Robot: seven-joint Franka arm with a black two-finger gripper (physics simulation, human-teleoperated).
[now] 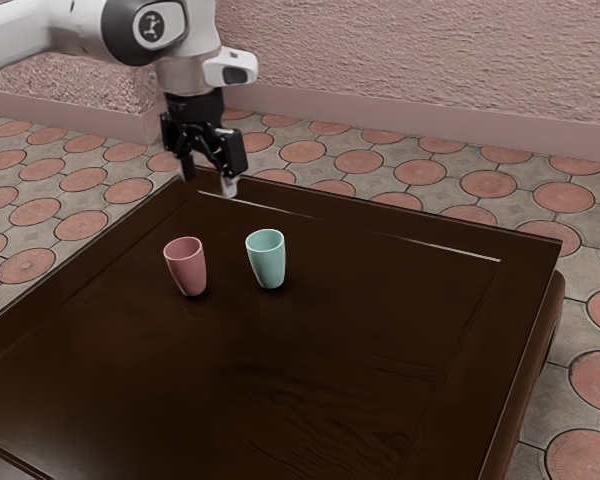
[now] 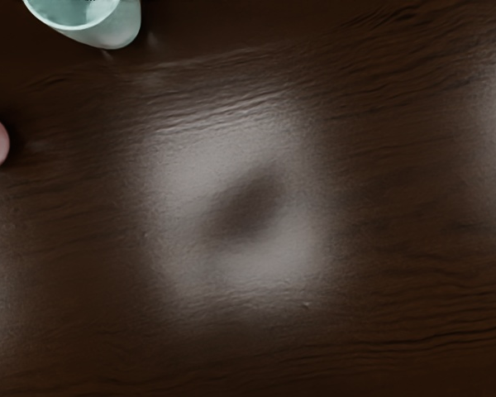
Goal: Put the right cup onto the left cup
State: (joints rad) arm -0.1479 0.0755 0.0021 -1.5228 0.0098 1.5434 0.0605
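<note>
**Cup stack: pre-grasp, both cups on the table, jaws empty**

Mint cup [image 1: 267, 262] stood upright on the table, mouth up, at the exterior view's right of the pair. Read by that view, it was probably the "right cup", so the one to lift. Pink cup [image 1: 187, 270] stood just beside it, also upright and open at the top, not touching — likely the base of the stack. The sentence doesn't name colours, so that pairing was my judgement.

Gripper [image 1: 209, 180] hung above the table, off to one side of both cups and touching neither. Jaws were released: fingers apart, nothing between them. The wrist view had parts of both cups near its edge, so the hand wasn't lined up over either.

Step in hand looked like the approach; no pick, no stacking done. Next move called for shifting over the mint cup, then coming down with the fingers either side of its wall or body. Main risk there — clipping the pink cup, given how near it stood. After that: lift clear of its rim, centre, lower straight.

Further out: dark wooden table [image 1: 280, 380], tiled floor [image 1: 420, 172] past its edge, pinkish wall [image 1: 430, 60] behind.
</note>
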